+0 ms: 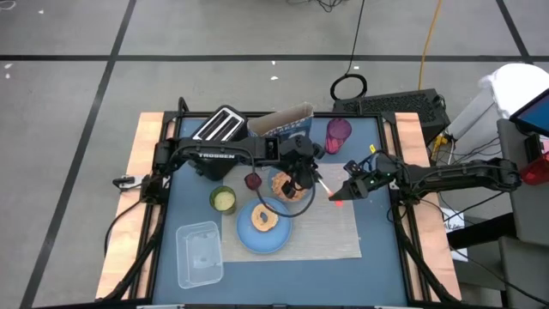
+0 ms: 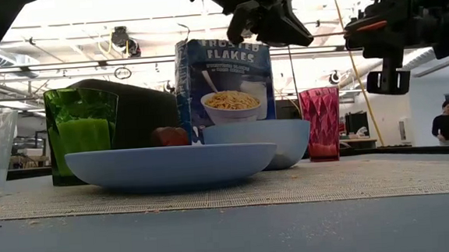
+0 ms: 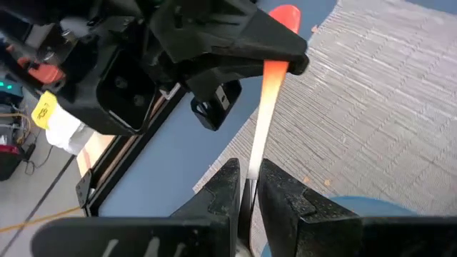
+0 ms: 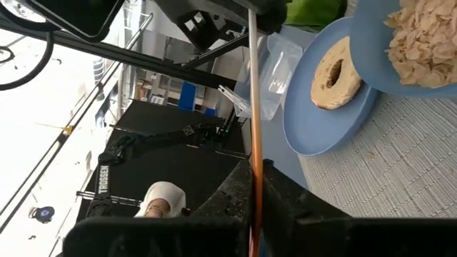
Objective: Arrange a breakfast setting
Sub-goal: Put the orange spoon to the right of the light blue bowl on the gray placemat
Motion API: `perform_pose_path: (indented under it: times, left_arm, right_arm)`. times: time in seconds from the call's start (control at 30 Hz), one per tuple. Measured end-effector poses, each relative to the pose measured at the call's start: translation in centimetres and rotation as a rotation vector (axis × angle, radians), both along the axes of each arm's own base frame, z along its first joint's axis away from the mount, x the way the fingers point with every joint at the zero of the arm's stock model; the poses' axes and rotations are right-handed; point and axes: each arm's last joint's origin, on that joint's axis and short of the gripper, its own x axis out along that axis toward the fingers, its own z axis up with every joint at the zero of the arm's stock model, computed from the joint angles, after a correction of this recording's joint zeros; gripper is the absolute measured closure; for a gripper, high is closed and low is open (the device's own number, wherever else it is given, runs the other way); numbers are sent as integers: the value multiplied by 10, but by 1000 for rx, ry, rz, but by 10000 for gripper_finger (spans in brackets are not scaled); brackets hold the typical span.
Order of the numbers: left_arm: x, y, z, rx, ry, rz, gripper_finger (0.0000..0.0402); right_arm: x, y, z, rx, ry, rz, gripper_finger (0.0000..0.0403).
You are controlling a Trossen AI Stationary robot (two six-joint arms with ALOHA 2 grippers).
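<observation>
Clamping spoon [image 3: 265, 107] at both ends: left gripper [image 3: 246, 187] pinching metal end, right gripper [image 1: 341, 194] squeezing orange handle. Risking drop onto placemat [image 1: 330, 230] if releasing early.

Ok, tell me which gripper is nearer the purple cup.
Left, narrowly. The right gripper sits farther below the purple cup in the high view, clamping the spoon's orange handle. The left gripper, over the bowl, grips its metal end.
</observation>
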Motion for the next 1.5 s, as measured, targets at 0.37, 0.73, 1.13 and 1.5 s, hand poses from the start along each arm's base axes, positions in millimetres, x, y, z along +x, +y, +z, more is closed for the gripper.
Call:
perform_pose_path:
  times: [0.37,0.73,1.13,1.5]
  left_arm:
    - [0,1,0,-99,15,78,347]
    - [1,3,2,-162,5,191,282]
    - [-2,-7,12,-206,-23,281,268]
    - [-12,-21,29,-132,-45,307,268]
  right_arm:
    - [0,0,0,-19,-1,-17,395]
    - [0,-1,0,-33,-7,-32,395]
    - [1,-2,1,-31,-11,-81,395]
    - [2,-5,3,-45,-27,-154,395]
